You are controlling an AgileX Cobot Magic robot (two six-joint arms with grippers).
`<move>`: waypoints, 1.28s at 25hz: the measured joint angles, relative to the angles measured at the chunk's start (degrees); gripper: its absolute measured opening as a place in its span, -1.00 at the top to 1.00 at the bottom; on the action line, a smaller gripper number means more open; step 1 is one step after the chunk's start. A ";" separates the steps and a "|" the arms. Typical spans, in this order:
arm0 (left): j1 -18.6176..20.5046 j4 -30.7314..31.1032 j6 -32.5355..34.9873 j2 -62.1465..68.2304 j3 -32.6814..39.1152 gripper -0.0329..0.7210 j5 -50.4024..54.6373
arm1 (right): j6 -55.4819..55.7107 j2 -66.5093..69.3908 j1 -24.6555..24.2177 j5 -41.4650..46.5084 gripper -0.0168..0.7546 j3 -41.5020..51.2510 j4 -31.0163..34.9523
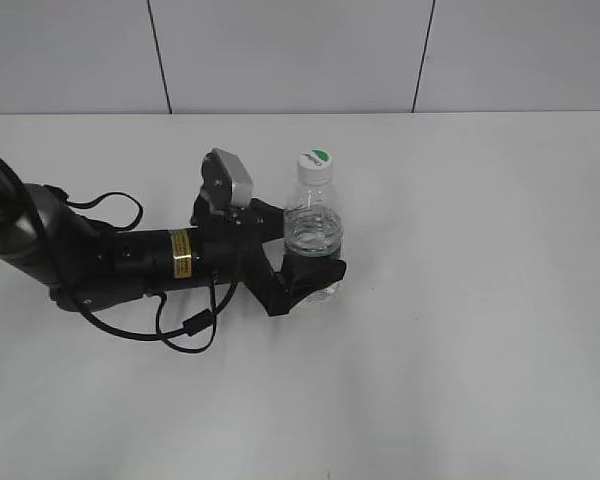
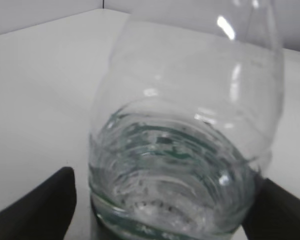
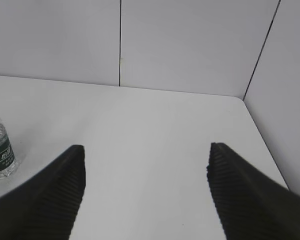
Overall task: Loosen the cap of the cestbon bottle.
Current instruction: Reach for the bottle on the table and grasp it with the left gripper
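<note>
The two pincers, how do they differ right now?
The left pincer is closing around the bottle, one finger on each side; the right pincer is wide open and holds nothing. The left is at the bottle, the right far from it. Both have black fingers.

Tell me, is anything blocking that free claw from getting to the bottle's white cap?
Nothing visible does. The right gripper hangs open over bare table, far from the bottle. The cap stands exposed on top; the left gripper is closing around the bottle lower down.
</note>
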 joint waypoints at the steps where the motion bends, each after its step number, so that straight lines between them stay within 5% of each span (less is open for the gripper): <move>1: -0.22 -0.05 0.00 0.00 0.00 -0.63 0.63 | 0.00 0.00 0.00 0.00 -0.55 0.00 0.00; 8: -0.34 -2.08 0.00 0.00 0.00 -0.60 1.45 | 0.00 0.00 0.00 0.00 -0.55 0.00 0.00; 14: -0.46 -1.84 0.00 0.00 0.00 -0.18 1.15 | 0.00 0.00 0.00 0.00 -0.55 0.00 0.00; 32: -0.36 2.22 0.31 -0.12 -0.13 -0.18 1.26 | 0.00 23.81 0.00 6.20 -0.41 -11.31 3.96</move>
